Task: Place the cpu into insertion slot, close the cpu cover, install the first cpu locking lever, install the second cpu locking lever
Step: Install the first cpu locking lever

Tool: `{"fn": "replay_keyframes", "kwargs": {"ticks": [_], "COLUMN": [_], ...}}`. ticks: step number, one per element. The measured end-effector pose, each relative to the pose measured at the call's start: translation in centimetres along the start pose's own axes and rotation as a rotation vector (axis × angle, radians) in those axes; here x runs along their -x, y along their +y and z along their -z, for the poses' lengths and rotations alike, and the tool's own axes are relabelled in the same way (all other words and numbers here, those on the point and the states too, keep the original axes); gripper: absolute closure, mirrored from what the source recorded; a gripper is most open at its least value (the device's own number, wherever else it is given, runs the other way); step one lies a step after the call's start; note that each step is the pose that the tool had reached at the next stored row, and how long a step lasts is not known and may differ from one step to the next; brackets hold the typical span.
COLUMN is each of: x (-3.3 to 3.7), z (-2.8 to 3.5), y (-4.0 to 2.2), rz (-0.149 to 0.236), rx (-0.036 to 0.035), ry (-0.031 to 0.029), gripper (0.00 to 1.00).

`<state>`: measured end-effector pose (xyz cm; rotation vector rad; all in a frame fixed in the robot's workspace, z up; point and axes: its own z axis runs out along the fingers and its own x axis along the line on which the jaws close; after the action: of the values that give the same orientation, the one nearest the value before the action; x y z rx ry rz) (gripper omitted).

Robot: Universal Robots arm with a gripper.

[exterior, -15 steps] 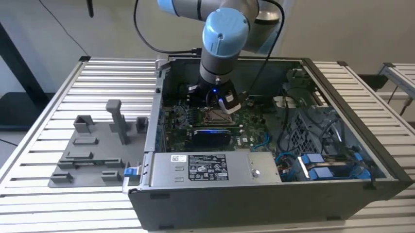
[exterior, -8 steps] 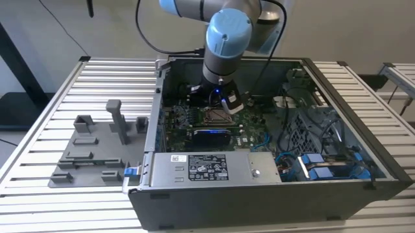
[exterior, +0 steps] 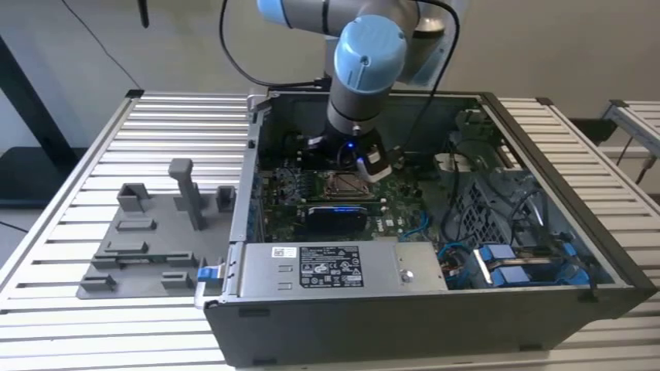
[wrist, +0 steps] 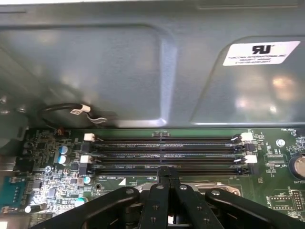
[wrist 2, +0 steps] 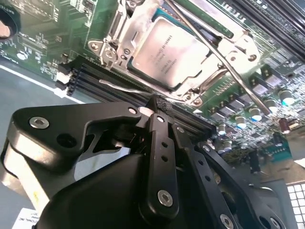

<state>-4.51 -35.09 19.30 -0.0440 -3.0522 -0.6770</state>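
Pincer (wrist 2: pixel 159 102) inside case (exterior: pixel 433 325) on slatted table (exterior: pixel 154 131)

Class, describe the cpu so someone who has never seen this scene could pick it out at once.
In the open computer case on the slatted table, find the green circuit board. Near its middle sits the insertion slot, and the cpu lies in it. It is the flat silver-grey square framed by bright metal, unlike the long black slots beside it.
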Motion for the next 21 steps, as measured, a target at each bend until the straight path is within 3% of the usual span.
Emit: {"fn": "replay_keyframes", "kwargs": {"ticks": [21], "x": [2.45], "z": [-0.27], "y": [0.03], "rz": [0.000], "rx": [0.0001], "ry": [0.0000], "gripper": [0.89]}}
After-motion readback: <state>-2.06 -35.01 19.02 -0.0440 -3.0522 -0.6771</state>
